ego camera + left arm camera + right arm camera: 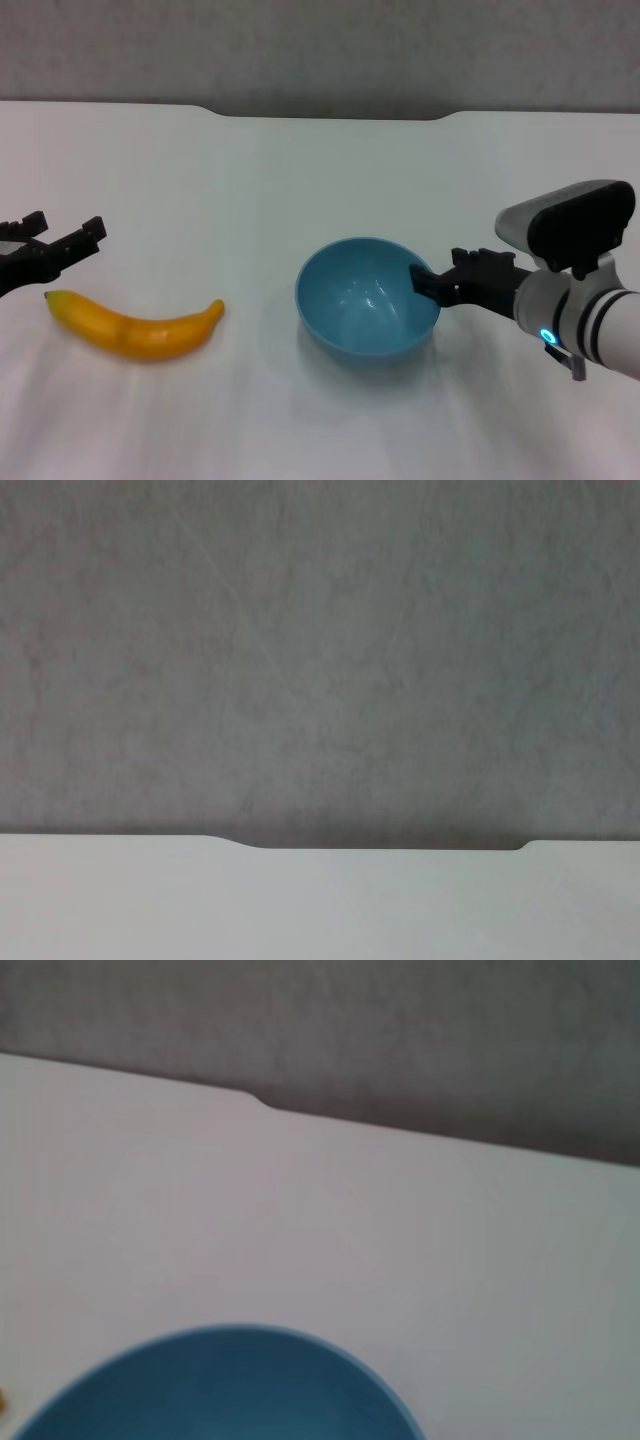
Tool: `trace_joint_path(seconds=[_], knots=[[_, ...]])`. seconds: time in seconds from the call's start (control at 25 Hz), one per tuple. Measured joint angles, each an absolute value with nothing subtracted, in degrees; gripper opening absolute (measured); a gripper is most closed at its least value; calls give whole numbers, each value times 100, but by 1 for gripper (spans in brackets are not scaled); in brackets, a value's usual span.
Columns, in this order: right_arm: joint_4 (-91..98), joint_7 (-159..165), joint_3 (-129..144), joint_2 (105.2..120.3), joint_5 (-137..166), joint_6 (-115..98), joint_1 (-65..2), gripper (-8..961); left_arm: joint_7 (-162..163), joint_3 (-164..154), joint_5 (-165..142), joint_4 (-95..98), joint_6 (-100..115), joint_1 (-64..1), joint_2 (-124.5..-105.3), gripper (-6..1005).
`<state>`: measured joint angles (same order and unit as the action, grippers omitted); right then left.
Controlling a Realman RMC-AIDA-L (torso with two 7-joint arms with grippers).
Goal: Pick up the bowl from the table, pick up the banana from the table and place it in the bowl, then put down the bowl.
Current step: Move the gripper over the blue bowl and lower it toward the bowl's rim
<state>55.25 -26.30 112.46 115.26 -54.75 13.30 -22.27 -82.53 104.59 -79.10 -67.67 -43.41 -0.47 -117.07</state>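
Observation:
The light-blue bowl (365,300) is at the middle of the white table (300,170); its rim also shows in the right wrist view (220,1380). My right gripper (432,284) reaches in from the right and is open at the bowl's right rim, with one finger (424,278) inside the bowl. The yellow-orange banana (135,328) lies on the table to the left of the bowl. My left gripper (68,226) is open and empty, just behind the banana's left end, apart from it.
The table's far edge has a shallow notch (330,115), which also shows in the left wrist view (385,846) and partly in the right wrist view (262,1103). A grey wall (320,50) stands behind the table.

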Motion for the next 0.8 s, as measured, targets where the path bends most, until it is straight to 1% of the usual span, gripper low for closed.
trace_joint_path(seconds=[0.44,0.8], knots=[[5157,-2610,11508,11559,-5535,1108,-2478,643,-8253,10396,-7900,-6806,-4337,-64,-11707,891],[4848,-2615,11752,11557,-5803,918,-2712,639,-8253,10397,-7877,-6812,-4342,-70,-11707,890]])
